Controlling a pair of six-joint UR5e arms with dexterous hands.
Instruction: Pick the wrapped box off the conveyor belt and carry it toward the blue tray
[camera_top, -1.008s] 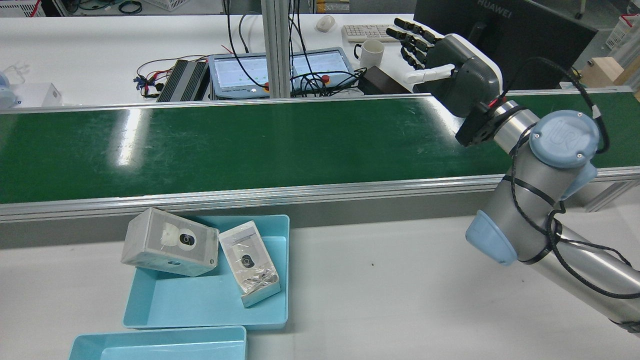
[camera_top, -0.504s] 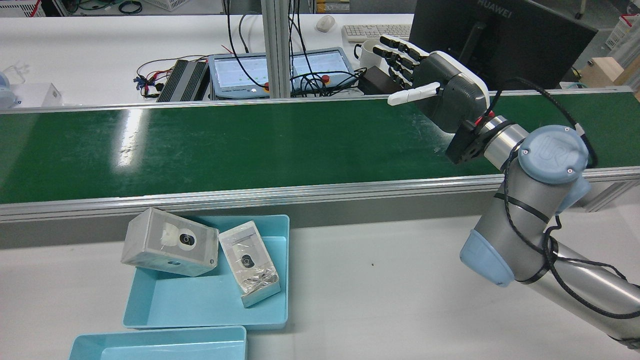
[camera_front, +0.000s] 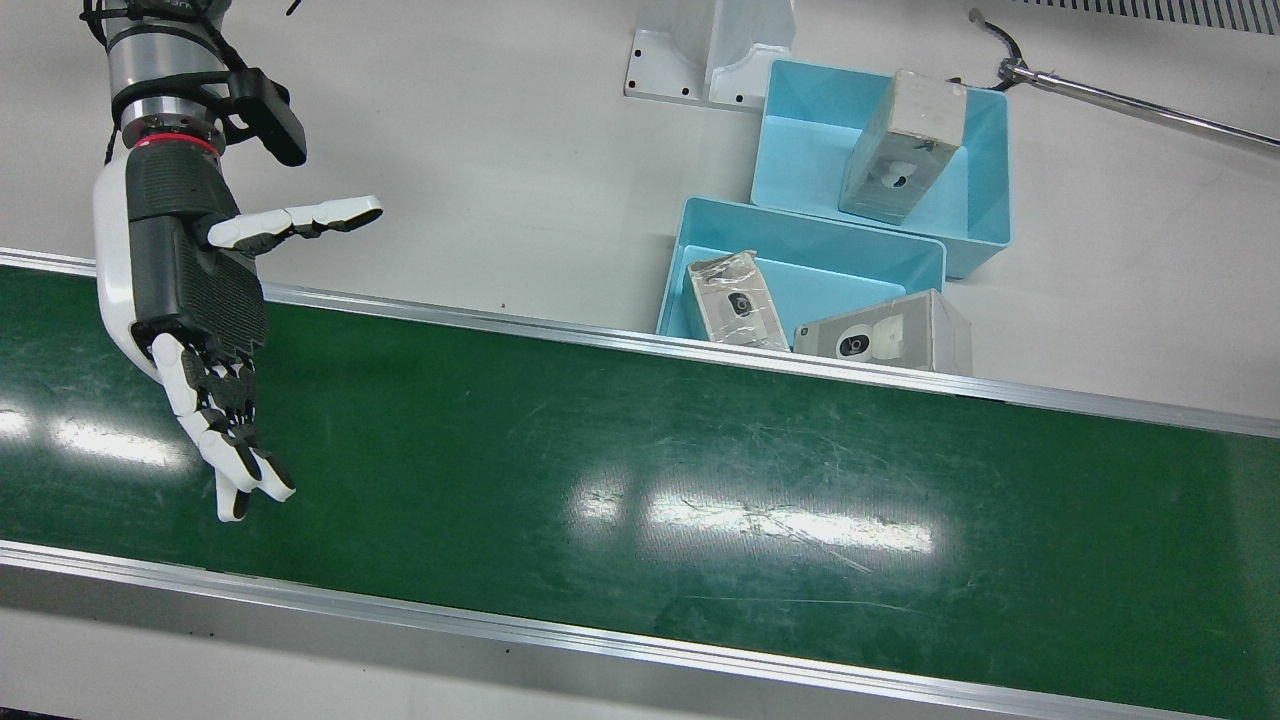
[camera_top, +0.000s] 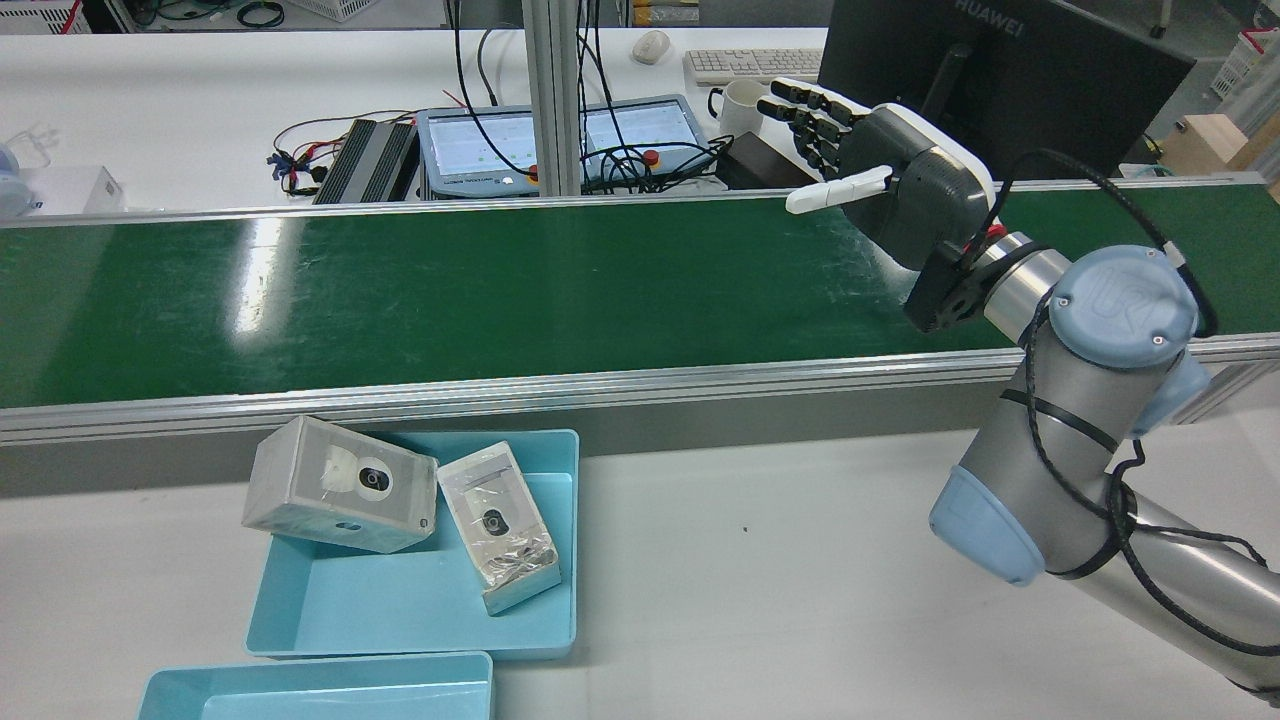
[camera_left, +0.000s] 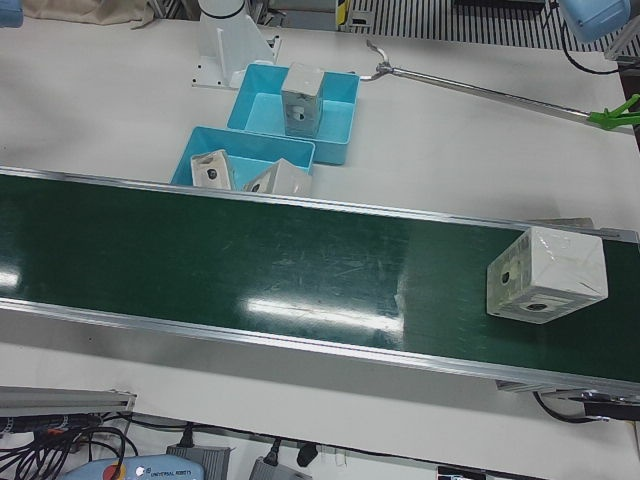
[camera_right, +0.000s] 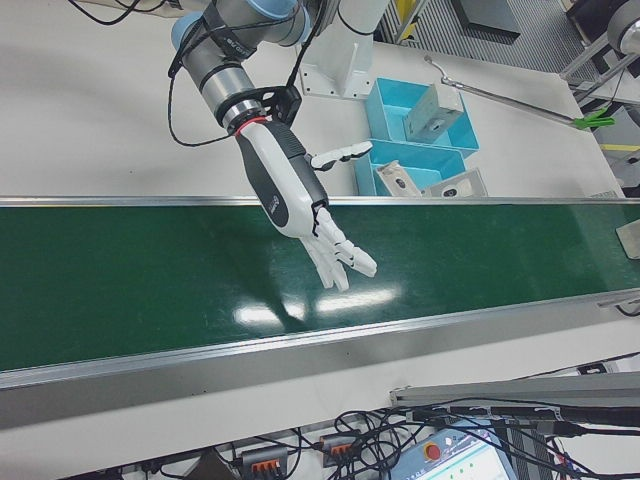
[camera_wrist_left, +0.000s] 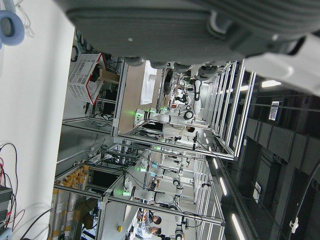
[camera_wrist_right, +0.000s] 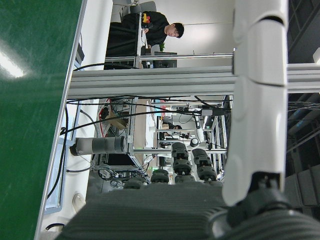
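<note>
1. Where the green conveyor belt (camera_front: 640, 470) runs across the station, we see our right hand (camera_front: 195, 300) hovering above its one end, empty, palm bare, with the fingers (camera_front: 225, 440) stretched out and spread and the thumb held off to the side.
2. From the rear view we find the same right hand (camera_top: 890, 165) raised over the belt's far edge, nothing between its fingers.
3. We spot the wrapped box (camera_left: 546, 274) in the left-front view, and its edge in the right-front view, resting on the belt at the end opposite our right hand, well apart from it.
4. Beside the belt's near rail, on the white table (camera_top: 760, 580), sits the blue tray (camera_top: 420, 600); a small wrapped box (camera_top: 500, 540) lies tilted inside it and a larger grey box (camera_top: 335, 485) leans over its corner.
5. Just behind that one stands a second blue tray (camera_front: 975, 215), holding a grey box (camera_front: 900, 150) on end.
6. Of our left hand we see only a blurred dark underside at the top of its own camera view, so we cannot tell how its fingers stand.
</note>
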